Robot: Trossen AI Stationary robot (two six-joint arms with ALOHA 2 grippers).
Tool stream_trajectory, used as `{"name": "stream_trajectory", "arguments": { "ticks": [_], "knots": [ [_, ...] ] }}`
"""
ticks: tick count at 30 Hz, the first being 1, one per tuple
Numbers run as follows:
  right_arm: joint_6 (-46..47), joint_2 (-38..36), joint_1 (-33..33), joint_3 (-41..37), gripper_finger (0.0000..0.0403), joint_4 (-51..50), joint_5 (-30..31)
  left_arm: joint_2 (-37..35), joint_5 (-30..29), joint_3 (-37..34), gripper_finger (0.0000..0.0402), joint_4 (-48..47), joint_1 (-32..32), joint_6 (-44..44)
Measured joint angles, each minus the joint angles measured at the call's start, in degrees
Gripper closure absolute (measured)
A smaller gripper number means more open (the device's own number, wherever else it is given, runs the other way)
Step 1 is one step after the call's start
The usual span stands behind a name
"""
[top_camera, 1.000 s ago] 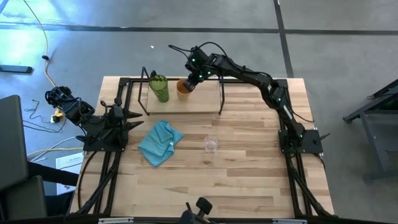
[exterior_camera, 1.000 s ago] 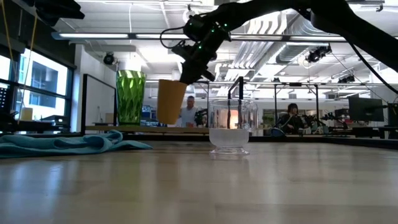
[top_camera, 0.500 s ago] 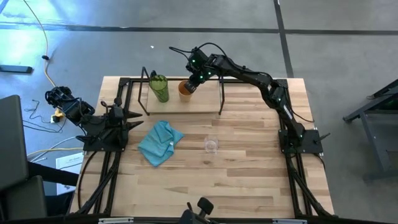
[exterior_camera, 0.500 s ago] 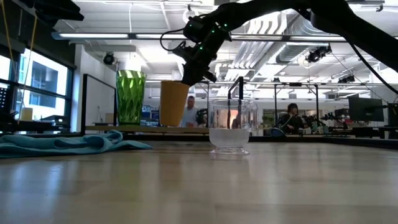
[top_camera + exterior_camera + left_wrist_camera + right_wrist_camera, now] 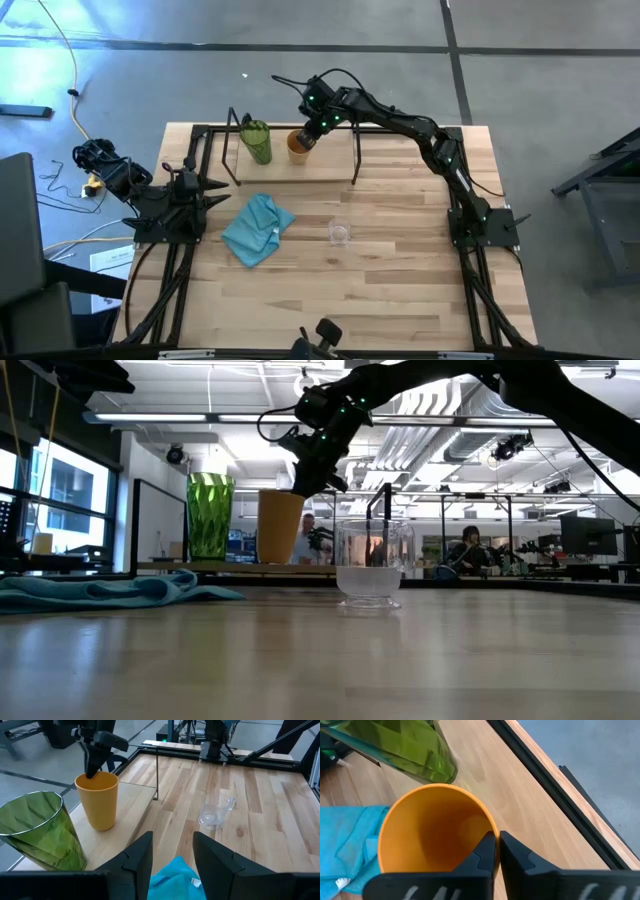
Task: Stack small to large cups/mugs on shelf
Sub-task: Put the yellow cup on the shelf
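On the shelf's board, at the table's far side, stands the orange cup, upright and just right of the green tumbler, which rests on its base. My right gripper reaches in from the far right and is shut on the orange cup's rim. Out on the tabletop the small clear glass cup stands upright. At the table's left edge my left gripper waits open, touching nothing. My right gripper pinches the orange cup's rim on the side away from the tumbler, one finger inside the cup and one outside. The fingers slant down from the far right. The cup stands upright with its base on the shelf's board.
A light blue cloth lies crumpled on the tabletop left of the glass cup. Black upright posts and a wire frame border the shelf. People and desks show in the room beyond the far edge.
My right gripper has lowered the orange cup a little. The cup hung tilted just above the shelf a second ago and now stands upright on the board beside the tumbler.
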Motion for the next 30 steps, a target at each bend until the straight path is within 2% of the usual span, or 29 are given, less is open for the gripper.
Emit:
{"name": "stream_trajectory", "arguments": {
  "ticks": [30],
  "knots": [
    [-0.9, 1.5, 0.0, 0.0, 0.0391, 1.1, -2.9, 0.0, 0.2, 0.0, 0.0273, -0.5, 0.0, -0.1]
  ]
}}
